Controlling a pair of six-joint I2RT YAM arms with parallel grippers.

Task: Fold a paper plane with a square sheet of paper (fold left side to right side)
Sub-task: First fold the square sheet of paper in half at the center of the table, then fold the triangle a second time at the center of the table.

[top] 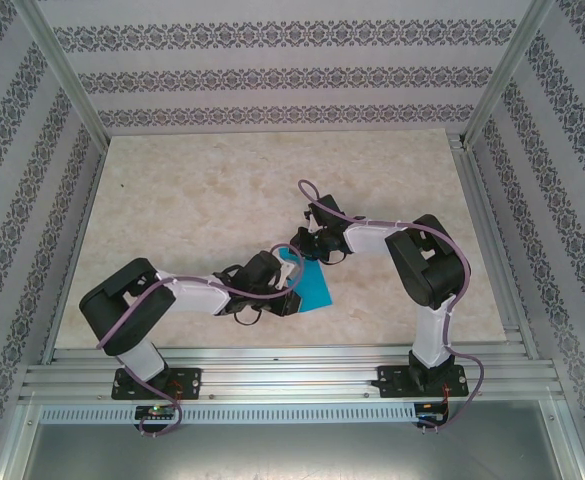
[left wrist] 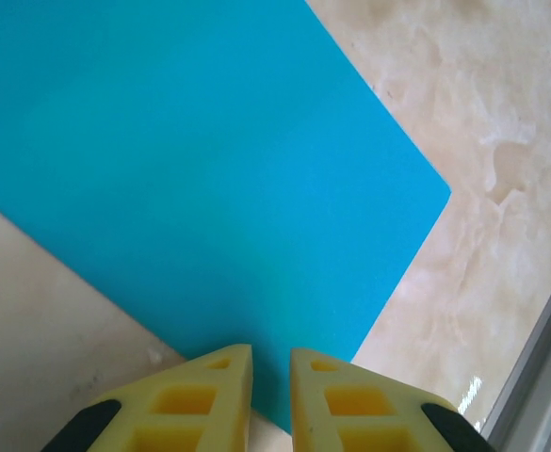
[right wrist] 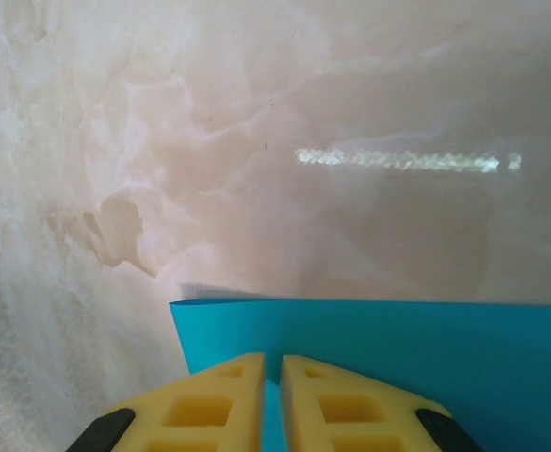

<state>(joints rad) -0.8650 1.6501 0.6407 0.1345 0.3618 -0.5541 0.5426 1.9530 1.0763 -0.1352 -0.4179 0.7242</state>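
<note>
The left pincer (left wrist: 270, 356) is partly open, just over one corner of the sheet of paper (top: 314, 288). The right pincer (right wrist: 272, 360) nips an edge. If the two pull unevenly, the thin sheet could tear, crumple, slip free or crease crookedly. It lies near the middle of the surface's (top: 192, 200) near edge, inside no box or tray.

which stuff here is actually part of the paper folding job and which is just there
Part of the job:
- square sheet of paper, cyan-blue, lying on the table
- left gripper, at one corner of the sheet
- right gripper, at one edge of the sheet

Just there:
- the marble-look table itself
- metal rails along the near edge
- patterned walls
</note>
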